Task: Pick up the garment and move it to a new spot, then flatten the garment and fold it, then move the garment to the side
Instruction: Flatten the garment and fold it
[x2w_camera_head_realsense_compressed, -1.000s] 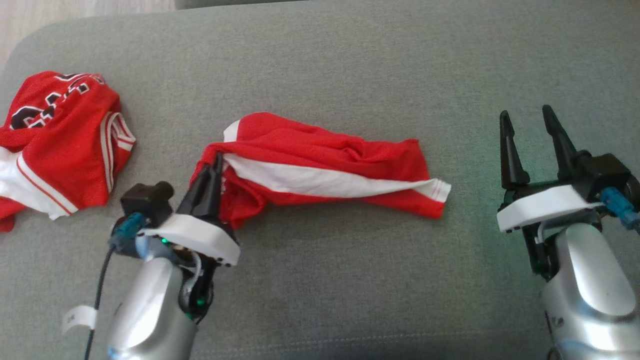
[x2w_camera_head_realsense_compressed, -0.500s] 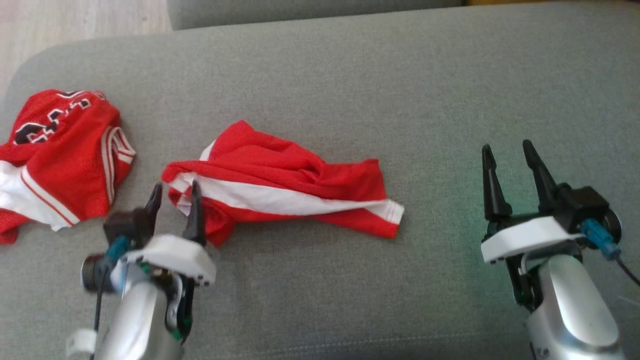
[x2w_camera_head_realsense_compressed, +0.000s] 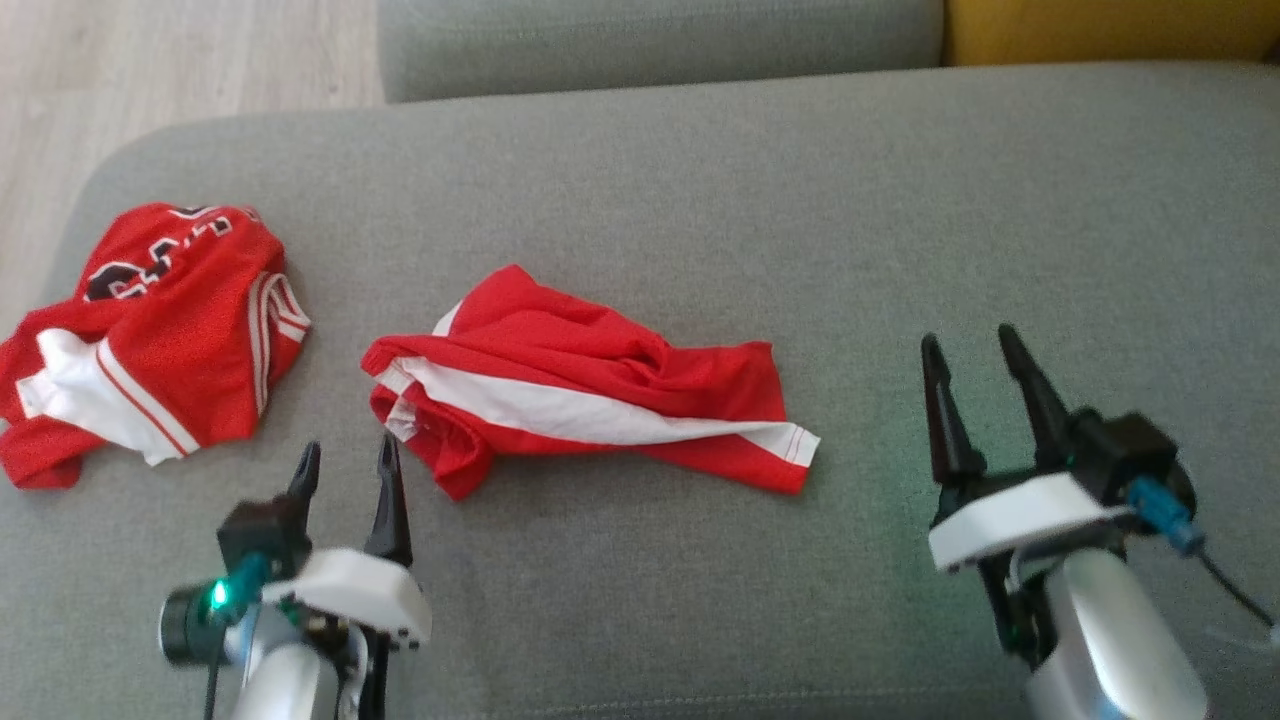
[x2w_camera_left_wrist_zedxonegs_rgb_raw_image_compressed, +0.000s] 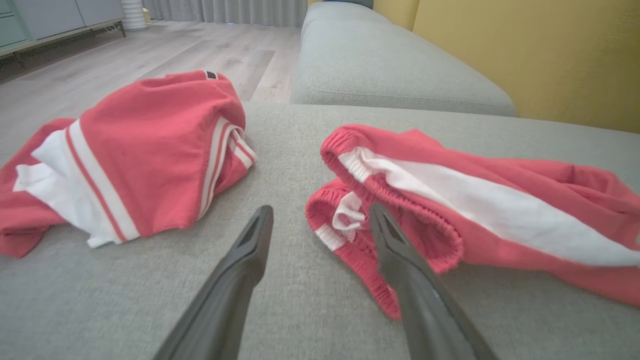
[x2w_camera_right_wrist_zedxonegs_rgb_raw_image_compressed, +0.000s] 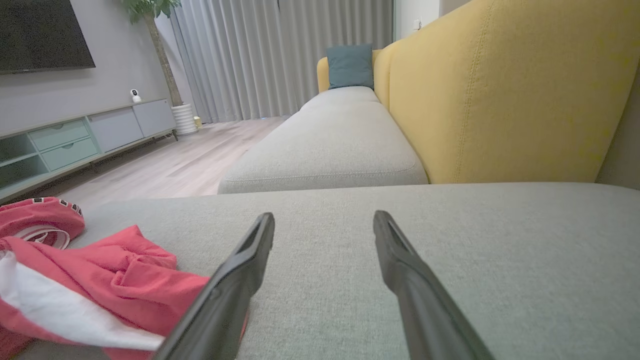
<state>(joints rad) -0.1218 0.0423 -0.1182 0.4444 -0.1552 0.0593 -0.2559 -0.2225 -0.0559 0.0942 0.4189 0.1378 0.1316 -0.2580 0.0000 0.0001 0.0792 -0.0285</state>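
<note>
The red, white-striped garment lies bunched mid-sofa, and its folds make its shape hard to tell. At its 7 o'clock the left end effector stands wide apart and empty. At 4 o'clock, well apart, the right end effector does likewise. At 9 o'clock lies a jersey whose black lettering is folded over and unreadable.

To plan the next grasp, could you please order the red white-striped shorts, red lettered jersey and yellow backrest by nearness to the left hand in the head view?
From the left hand:
1. Red white-striped shorts, just ahead, to its right.
2. Red lettered jersey, to its left.
3. Yellow backrest, far upper right.
</note>
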